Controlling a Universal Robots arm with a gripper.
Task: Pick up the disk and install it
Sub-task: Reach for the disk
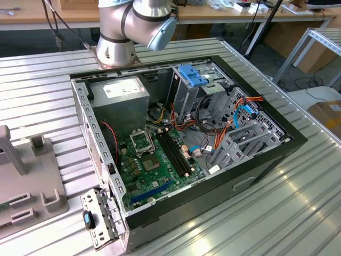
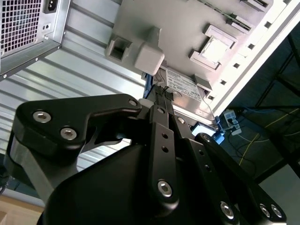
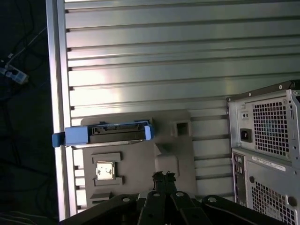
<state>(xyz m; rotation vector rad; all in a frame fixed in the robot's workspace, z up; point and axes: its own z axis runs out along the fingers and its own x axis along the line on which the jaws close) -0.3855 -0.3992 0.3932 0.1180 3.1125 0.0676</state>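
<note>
The single tool hangs over the one grey holder, its two fingers drawn together with nothing between them. The one disk stands on edge in a slot of that holder, apart from the tool and at the rim of the ribbed worktop, and one small square chip lies in another recess. One open computer case sits on the worktop beside the holder, towards the exterior view's right.

Labels on power supply, disk, print apparently illegible
</note>
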